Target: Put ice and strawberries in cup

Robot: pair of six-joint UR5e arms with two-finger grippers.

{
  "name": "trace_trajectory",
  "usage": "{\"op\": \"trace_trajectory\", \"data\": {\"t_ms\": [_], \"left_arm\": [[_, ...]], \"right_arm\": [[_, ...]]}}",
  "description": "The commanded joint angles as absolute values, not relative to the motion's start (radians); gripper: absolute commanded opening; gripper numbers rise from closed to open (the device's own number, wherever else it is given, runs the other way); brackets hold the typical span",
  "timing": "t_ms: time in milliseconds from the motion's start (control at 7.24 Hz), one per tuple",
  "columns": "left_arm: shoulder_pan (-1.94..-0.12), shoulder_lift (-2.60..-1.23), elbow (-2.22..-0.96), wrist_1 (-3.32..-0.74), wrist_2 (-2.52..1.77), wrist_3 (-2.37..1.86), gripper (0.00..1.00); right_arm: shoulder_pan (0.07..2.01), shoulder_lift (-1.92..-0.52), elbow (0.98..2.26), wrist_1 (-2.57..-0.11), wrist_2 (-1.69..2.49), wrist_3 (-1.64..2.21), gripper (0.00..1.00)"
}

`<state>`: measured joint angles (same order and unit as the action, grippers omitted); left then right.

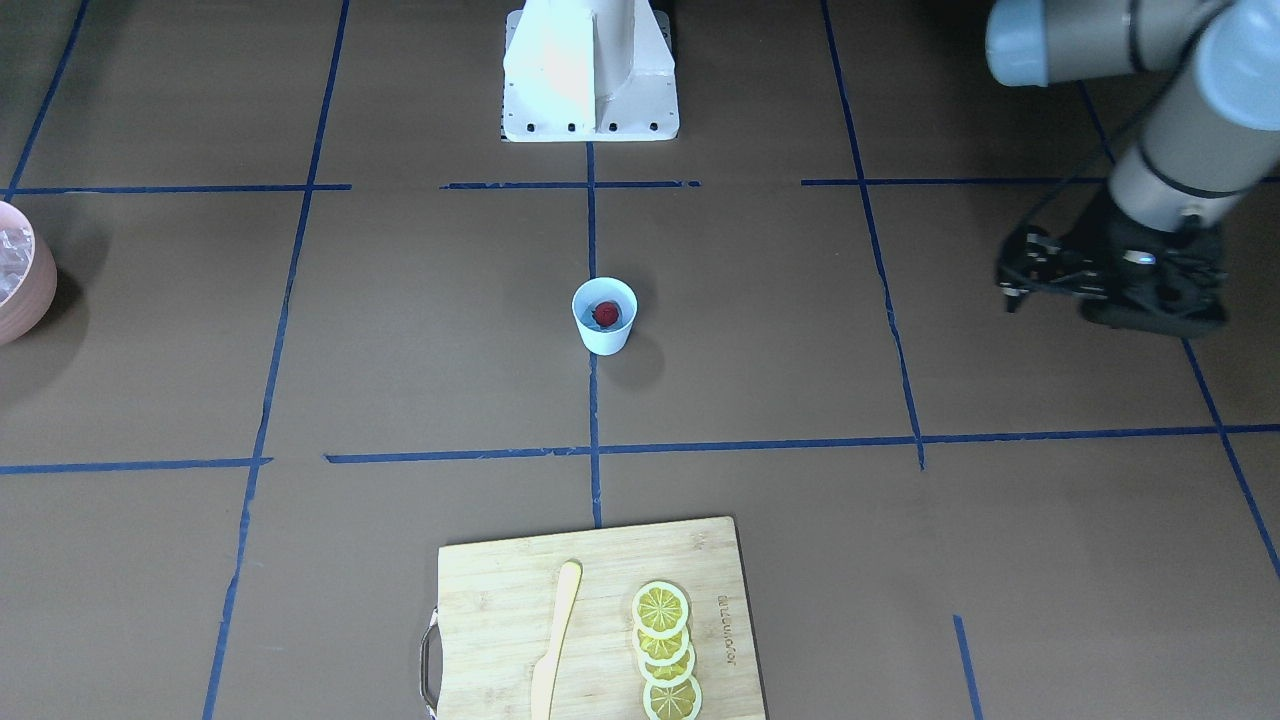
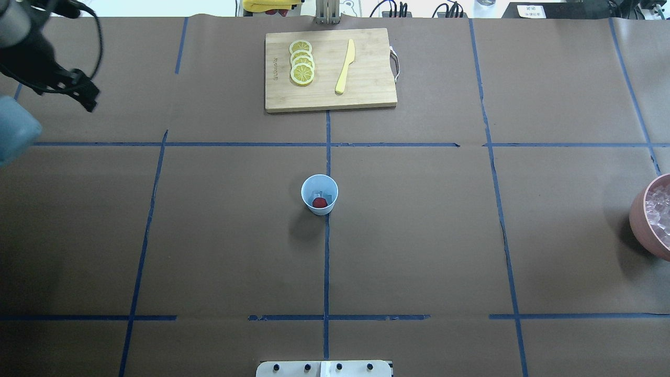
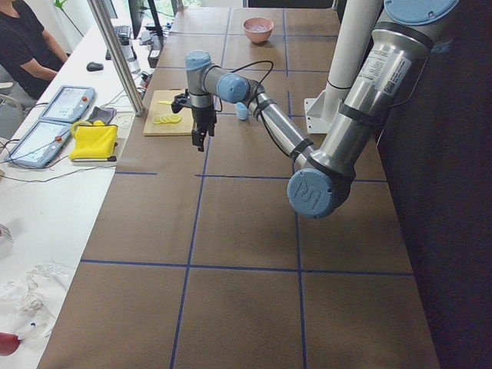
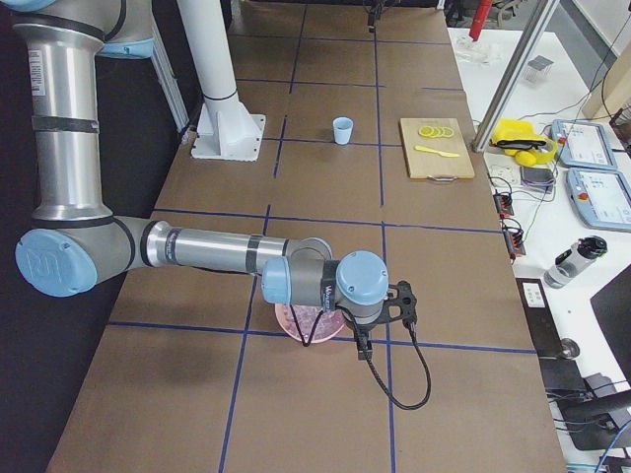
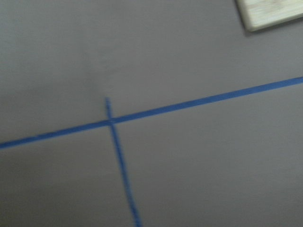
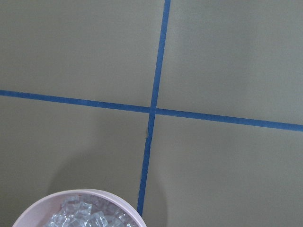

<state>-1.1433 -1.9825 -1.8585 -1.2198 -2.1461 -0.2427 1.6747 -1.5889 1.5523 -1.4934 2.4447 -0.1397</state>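
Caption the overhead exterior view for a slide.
Pale blue paper cup holding dark-red strawberry, centred; pink bowl of clear ice cubes at right edge; wooden cutting board with yellow lemon slices.

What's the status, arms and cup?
Left gripper out wide, open. Right gripper at pink bowl of ice, state unclear. Strawberry in cup. Nothing between bowl and cup.

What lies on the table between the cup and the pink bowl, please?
Between the cup and the pink bowl, only bare table crossed by a blue tape line; the overhead view shows it.
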Motion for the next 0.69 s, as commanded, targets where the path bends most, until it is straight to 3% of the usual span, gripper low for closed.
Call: {"op": "trace_trajectory", "data": {"t_ms": [0, 553], "left_arm": [[-1.327, -1.932, -1.722, -1.226, -2.317, 0.003, 1.00], [-1.546, -1.881, -1.519, -1.232, -2.325, 0.310, 1.00]], "right_arm": [[1.674, -1.592, 1.555, -1.474, 2.454, -0.087, 0.99], [1.674, -1.586, 1.557, -1.471, 2.465, -0.091, 0.99]]}}
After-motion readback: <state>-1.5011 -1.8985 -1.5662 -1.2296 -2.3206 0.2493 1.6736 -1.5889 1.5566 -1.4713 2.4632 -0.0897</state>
